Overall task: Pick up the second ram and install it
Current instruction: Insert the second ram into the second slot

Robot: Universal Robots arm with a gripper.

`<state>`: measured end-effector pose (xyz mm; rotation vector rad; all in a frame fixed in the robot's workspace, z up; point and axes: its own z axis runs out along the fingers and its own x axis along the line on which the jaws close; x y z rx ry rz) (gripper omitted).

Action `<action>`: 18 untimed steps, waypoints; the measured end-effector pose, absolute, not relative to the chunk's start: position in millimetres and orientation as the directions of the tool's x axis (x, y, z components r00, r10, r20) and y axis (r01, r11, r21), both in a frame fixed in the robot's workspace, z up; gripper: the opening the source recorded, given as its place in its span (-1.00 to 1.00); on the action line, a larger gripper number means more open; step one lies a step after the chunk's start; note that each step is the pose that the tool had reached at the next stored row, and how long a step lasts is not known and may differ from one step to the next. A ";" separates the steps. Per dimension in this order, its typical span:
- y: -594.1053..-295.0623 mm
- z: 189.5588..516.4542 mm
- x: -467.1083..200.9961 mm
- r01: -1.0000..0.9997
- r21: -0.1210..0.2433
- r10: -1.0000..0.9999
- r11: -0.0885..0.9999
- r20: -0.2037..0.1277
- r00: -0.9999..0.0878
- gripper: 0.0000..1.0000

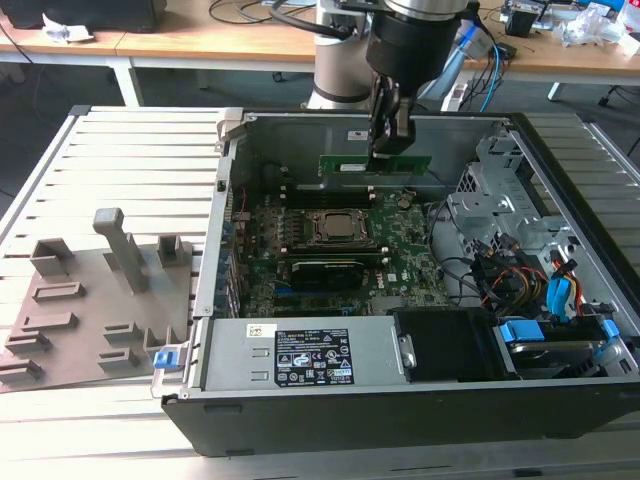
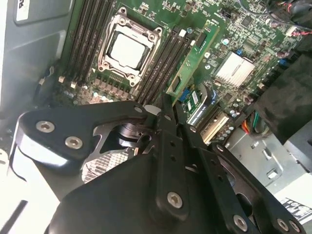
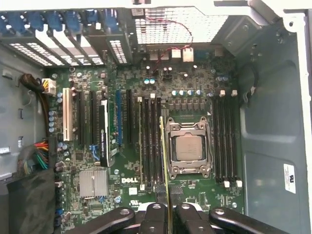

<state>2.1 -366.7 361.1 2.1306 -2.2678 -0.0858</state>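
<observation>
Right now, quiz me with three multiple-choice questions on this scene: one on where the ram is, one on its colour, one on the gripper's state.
1. Where is the ram?
A. on the grey tray
B. in the gripper, over the motherboard
C. on the table

2. What colour is the ram?
A. red
B. blue
C. green

3. How is the gripper?
A. open, holding nothing
B. shut on the ram
C. shut on a cable

Answers:
1 B: in the exterior view the ram hangs from the gripper above the motherboard.
2 C: its board is green in the exterior view.
3 B: in the first wrist view the fingers flank the ram's edge.
</observation>
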 end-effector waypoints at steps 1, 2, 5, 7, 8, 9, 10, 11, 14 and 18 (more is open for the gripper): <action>-366.7 360.8 2.0 -0.995 0.060 -0.997 0.075 -0.017 -0.076 -0.72; -366.7 360.6 2.0 -0.995 0.060 -0.997 0.080 -0.017 -0.081 -0.72; -367.1 354.5 1.7 -0.995 0.060 -0.997 0.080 -0.017 -0.082 -0.72; -367.2 349.4 1.6 -0.995 0.060 -0.997 0.080 -0.017 -0.082 -0.72; -367.3 348.2 1.6 -0.995 0.060 -0.997 0.080 -0.017 -0.082 -0.72; -367.3 346.5 1.6 -0.995 0.060 -0.997 0.081 -0.017 -0.082 -0.72; -367.3 345.1 1.6 -0.995 0.060 -0.997 0.081 -0.017 -0.082 -0.72; -367.3 344.0 1.6 -0.995 0.060 -0.997 0.080 -0.017 -0.082 -0.72; -367.4 339.7 1.6 -0.995 0.060 -0.997 0.080 -0.017 -0.082 -0.72; -367.5 333.0 1.6 -0.995 0.060 -0.997 0.080 -0.017 -0.082 -0.72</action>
